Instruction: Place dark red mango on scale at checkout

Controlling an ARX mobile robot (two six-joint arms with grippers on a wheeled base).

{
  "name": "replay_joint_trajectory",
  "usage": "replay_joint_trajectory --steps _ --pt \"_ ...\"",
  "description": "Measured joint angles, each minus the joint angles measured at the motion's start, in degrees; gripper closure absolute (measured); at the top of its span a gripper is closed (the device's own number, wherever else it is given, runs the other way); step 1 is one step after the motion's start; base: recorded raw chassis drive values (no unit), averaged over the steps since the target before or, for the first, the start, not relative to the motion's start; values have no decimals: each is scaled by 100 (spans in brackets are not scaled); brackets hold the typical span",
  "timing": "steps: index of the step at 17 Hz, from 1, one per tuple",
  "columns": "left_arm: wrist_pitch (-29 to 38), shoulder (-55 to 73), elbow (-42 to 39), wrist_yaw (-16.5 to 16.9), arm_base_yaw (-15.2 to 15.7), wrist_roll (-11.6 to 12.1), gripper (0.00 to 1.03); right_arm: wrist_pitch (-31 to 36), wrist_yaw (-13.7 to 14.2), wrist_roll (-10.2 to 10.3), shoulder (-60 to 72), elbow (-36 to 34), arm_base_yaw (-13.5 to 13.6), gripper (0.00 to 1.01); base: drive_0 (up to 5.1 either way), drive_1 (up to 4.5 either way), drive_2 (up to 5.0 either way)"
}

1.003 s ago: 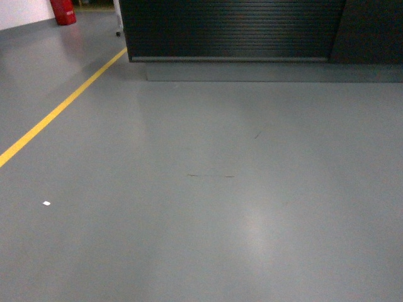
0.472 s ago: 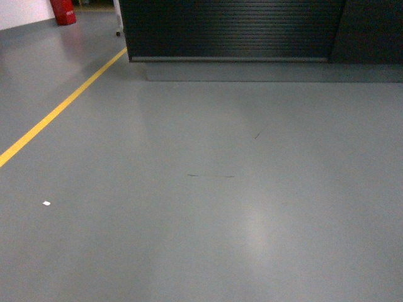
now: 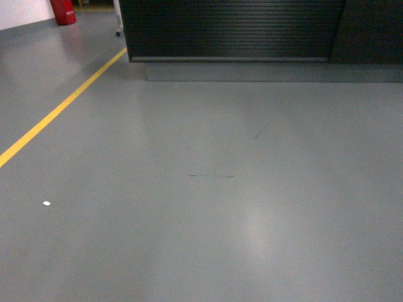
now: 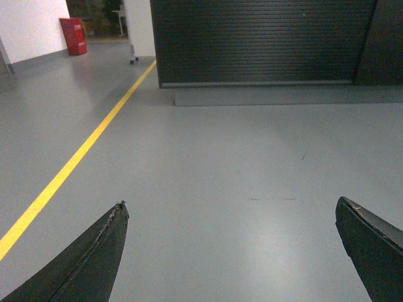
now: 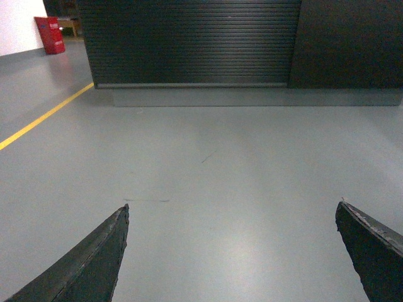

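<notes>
The checkout (image 3: 233,28) fills the top of the head view: a black counter with a ribbed front panel on a grey plinth (image 3: 264,70). The same checkout (image 4: 264,41) (image 5: 189,41) stands ahead in both wrist views. My left gripper (image 4: 230,204) is open, its dark fingertips wide apart over bare grey floor. My right gripper (image 5: 233,204) is open too, with nothing between its fingers. Neither gripper shows in the head view. The dark red mango and the scale are out of view.
A yellow floor line (image 3: 60,108) runs diagonally on the left. A red object (image 3: 63,11) stands at the far left by a white wall. A wheeled white leg (image 3: 118,19) stands beside the counter's left corner. A small white scrap (image 3: 46,202) lies on the floor.
</notes>
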Motion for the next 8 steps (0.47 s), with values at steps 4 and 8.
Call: replay_joint_trajectory --steps 4,8 --pt "2 0 0 0 0 0 5 0 0 0 0 0 0 3 0 0 0" --pt "0 0 0 0 0 2 5 2 0 0 0 0 0 3 0 0 0"
